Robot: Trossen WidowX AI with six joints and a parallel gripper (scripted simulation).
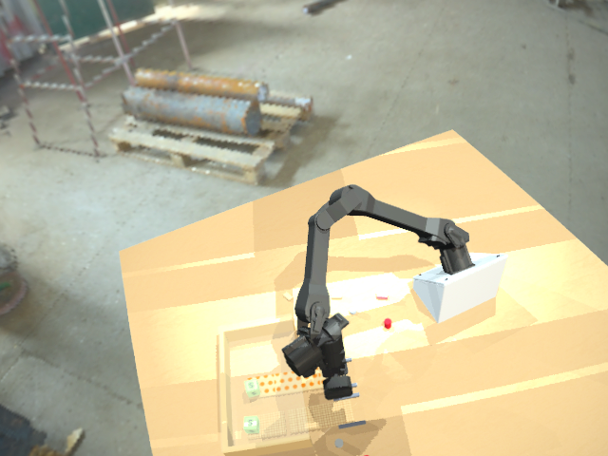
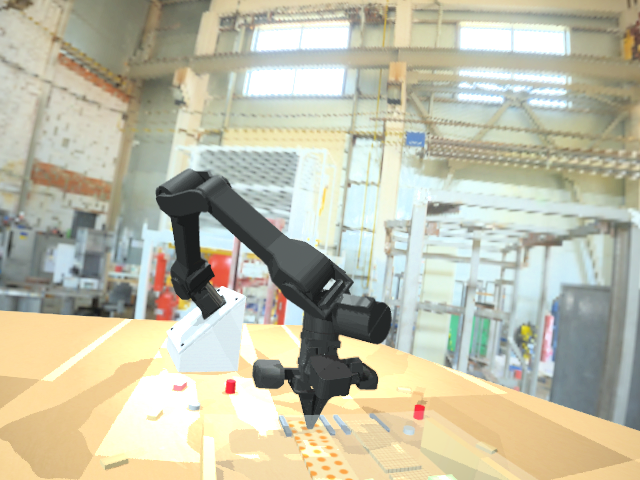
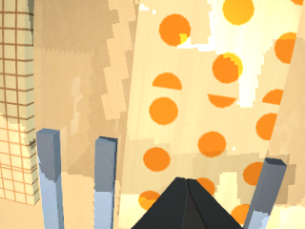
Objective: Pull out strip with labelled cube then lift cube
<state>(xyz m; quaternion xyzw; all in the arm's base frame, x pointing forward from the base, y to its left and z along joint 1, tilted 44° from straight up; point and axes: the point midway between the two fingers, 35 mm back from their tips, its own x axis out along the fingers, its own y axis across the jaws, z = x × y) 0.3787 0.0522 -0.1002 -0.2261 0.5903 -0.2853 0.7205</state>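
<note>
My gripper [image 2: 310, 424] [image 3: 183, 187] is shut and empty, tips pointing down over the near end of the orange-dotted strip [image 1: 282, 384] [image 2: 314, 450] [image 3: 191, 91]. Whether the tips touch it is unclear. A line cuts across its dots in the wrist view; whether it is a break or a cover edge I cannot tell. A green cube marked S [image 1: 252, 388] is at its far end. The grid-patterned strip [image 1: 326, 414] [image 2: 385, 448] [image 3: 16, 86] shows gaps between pieces. Another green S cube [image 1: 251, 424] is at its far end.
A wooden-walled box [image 1: 222, 392] with a see-through cover surrounds the strips' far parts. Blue-grey bars [image 1: 351, 424] [image 2: 379, 422] [image 3: 105, 181] flank their near ends. A red cylinder [image 1: 388, 323] [image 2: 230, 386], another red cylinder [image 2: 419, 409] and small blocks lie around. The arm's white base [image 1: 471, 289] [image 2: 214, 348] stands behind.
</note>
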